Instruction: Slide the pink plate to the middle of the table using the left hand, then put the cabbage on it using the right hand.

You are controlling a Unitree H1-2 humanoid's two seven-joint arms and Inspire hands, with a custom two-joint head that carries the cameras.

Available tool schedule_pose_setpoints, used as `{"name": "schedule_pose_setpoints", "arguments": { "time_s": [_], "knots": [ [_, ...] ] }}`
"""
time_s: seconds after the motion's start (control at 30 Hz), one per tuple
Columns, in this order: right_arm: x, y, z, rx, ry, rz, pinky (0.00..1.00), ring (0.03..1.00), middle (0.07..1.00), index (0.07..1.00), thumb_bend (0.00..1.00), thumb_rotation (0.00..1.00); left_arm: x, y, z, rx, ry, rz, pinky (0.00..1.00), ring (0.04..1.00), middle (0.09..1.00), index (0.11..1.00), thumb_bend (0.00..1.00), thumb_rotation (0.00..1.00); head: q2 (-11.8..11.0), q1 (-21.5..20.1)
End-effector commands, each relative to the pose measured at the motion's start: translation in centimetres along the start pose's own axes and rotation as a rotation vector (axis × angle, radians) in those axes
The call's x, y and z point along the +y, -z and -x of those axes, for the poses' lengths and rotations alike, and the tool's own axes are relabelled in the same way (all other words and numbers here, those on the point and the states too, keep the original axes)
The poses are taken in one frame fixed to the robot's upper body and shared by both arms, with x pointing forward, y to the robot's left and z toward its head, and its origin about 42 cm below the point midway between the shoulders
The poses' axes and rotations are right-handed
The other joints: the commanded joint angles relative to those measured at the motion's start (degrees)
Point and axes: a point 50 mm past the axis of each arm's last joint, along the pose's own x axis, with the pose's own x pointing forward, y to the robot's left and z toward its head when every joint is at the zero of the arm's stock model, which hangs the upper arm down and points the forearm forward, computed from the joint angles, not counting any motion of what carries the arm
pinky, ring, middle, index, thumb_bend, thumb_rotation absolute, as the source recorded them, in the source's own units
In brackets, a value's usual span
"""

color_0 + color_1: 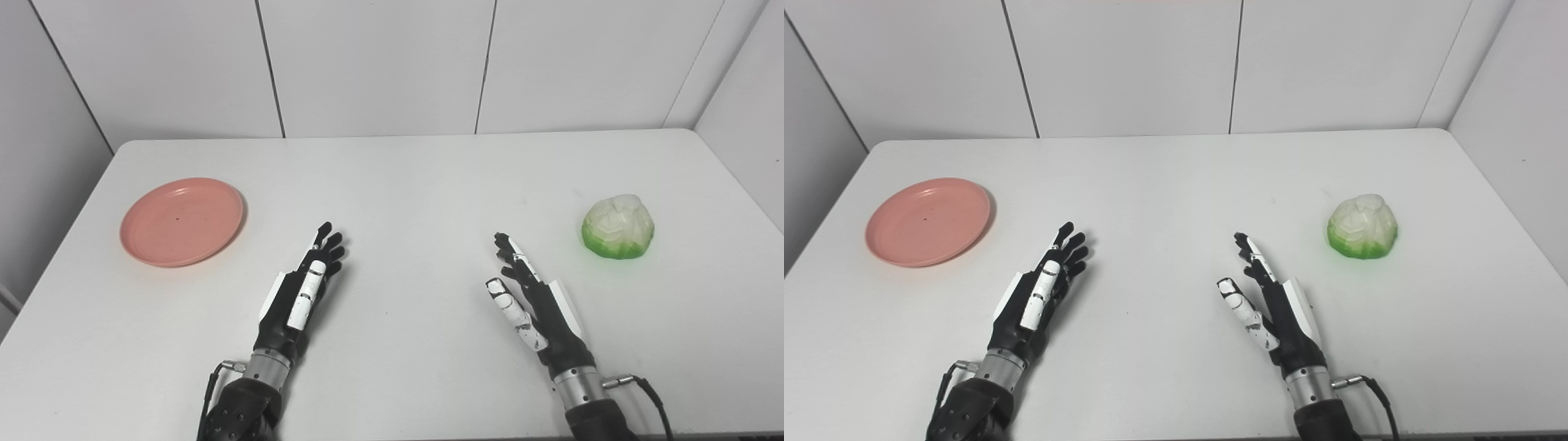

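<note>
A pink plate point(182, 221) lies on the left side of the white table point(404, 184), with nothing on it. A green and white cabbage point(618, 226) sits on the right side. My left hand point(303, 288) hovers over the near middle of the table, right of the plate and apart from it, fingers stretched out and open. My right hand point(527, 297) is held edge-on at the near right, left of the cabbage and clear of it, also open and holding nothing.
White wall panels point(380, 61) stand behind the table's far edge. The table's left and right edges run close to the plate and the cabbage. A cable point(649, 392) hangs from my right wrist.
</note>
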Motion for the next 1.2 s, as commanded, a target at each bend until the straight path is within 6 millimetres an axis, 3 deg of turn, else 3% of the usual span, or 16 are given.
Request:
{"name": "schedule_pose_setpoints", "arguments": {
  "time_s": [0.0, 0.2, 0.67, 0.83, 1.17],
  "knots": [
    [0.1, 0.0, 0.1, -0.037, 0.002, -0.013, 0.88, 0.924, 0.943, 0.941, 0.30, 1.00, 0.4, 2.5, 1.3, 0.083, -0.013, -0.002, 0.96, 0.957, 0.971, 0.982, 0.51, 1.00, -0.02, 0.05],
    [-0.8, 1.1, 0.4, -0.044, 0.006, 0.021, 0.87, 0.916, 0.938, 0.935, 0.28, 1.00, -0.9, 3.1, 0.8, 0.096, -0.005, 0.007, 0.96, 0.958, 0.974, 0.983, 0.50, 1.00, -3.94, 8.68],
    [-2.4, 4.4, 0.3, -0.045, 0.003, -0.023, 0.94, 0.960, 0.962, 0.957, 0.29, 1.00, -4.2, 4.8, -1.0, 0.127, -0.015, -0.011, 0.94, 0.947, 0.963, 0.971, 0.50, 1.00, -12.77, 21.45],
    [-2.9, 4.9, 0.0, -0.019, -0.008, -0.029, 0.99, 0.983, 0.982, 0.976, 0.33, 1.00, -4.9, 5.3, -1.8, 0.138, -0.016, -0.014, 0.94, 0.948, 0.959, 0.965, 0.53, 1.00, -14.06, 24.55],
    [-2.9, 4.9, -0.6, 0.002, -0.004, -0.053, 1.00, 0.997, 0.993, 0.991, 0.34, 1.00, -5.4, 5.3, -2.7, 0.134, -0.022, -0.010, 0.96, 0.965, 0.974, 0.983, 0.52, 1.00, -13.42, 25.30]
  ]
}}
